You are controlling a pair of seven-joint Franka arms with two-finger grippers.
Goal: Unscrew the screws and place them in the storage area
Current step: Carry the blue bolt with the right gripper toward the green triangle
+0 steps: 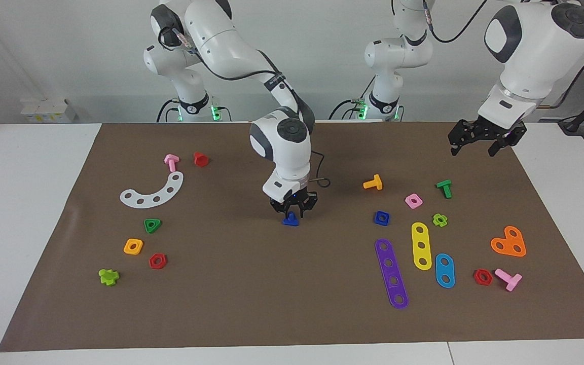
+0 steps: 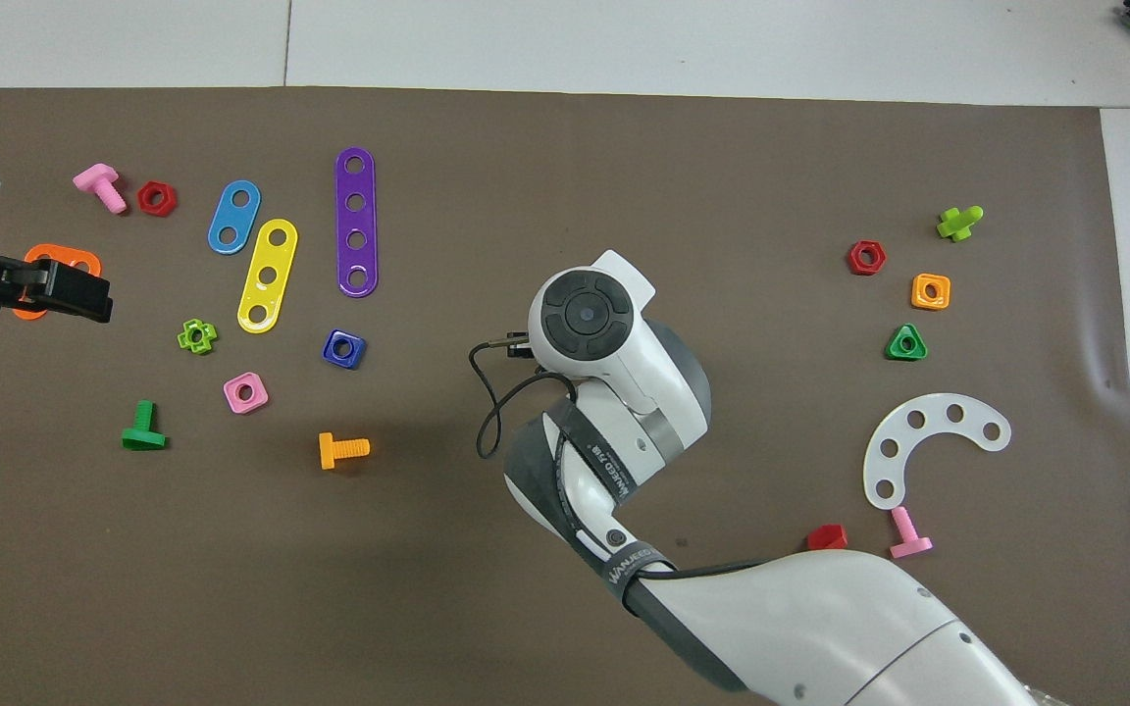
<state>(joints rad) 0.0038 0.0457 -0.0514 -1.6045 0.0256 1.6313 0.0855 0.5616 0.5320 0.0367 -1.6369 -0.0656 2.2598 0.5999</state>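
The dark-blue screw (image 1: 290, 219) with its triangular head sits at the tips of my right gripper (image 1: 293, 209), low over the middle of the brown mat (image 1: 251, 304). The fingers are still closing around its top. I cannot tell whether it rests on the mat or hangs just above it. In the overhead view my right arm's hand (image 2: 587, 316) hides the screw. My left gripper (image 1: 485, 143) waits open and empty in the air over the mat's left-arm end. In the overhead view it (image 2: 84, 294) is over the orange heart plate (image 2: 55, 261).
A dark-blue square nut (image 1: 381, 218), purple (image 1: 392, 274), yellow (image 1: 422, 246) and blue (image 1: 444, 270) strips, and pink, green and orange pieces lie toward the left arm's end. A white arc plate (image 1: 154, 192), nuts and a pink bolt (image 1: 171, 162) lie toward the right arm's end.
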